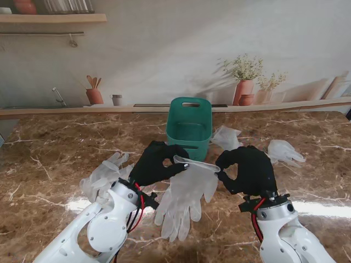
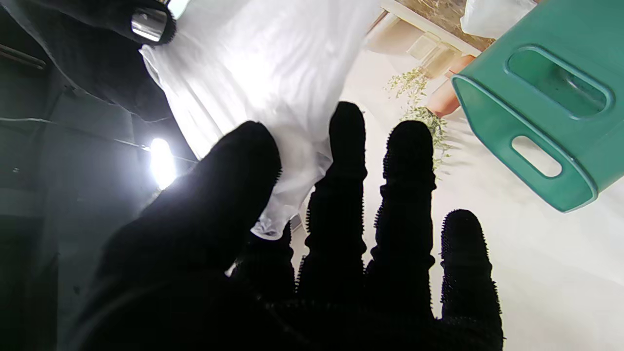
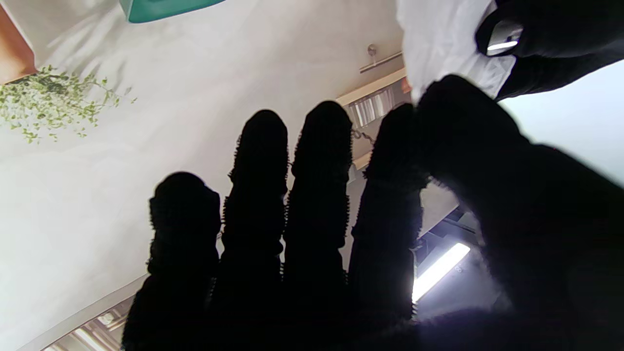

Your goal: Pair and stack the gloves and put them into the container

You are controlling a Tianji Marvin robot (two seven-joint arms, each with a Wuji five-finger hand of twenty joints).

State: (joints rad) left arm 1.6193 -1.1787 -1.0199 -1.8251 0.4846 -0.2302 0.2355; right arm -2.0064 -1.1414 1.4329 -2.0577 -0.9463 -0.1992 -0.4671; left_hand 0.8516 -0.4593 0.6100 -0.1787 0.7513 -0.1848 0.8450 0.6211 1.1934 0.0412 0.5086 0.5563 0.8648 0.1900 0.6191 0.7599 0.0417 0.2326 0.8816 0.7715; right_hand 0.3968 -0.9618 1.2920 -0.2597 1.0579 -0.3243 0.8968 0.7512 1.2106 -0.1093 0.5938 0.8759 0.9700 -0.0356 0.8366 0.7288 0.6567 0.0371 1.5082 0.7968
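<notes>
Both robot hands apparently pinch one hanging glove's cuff.

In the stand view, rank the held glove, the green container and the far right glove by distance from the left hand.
1. Held glove, pinched in the left hand and the right hand.
2. Green container, farther from me, centre.
3. Far right glove, beyond the right hand.

bare marble table lies at far left; the container stands just beyond both raised hands.
</notes>
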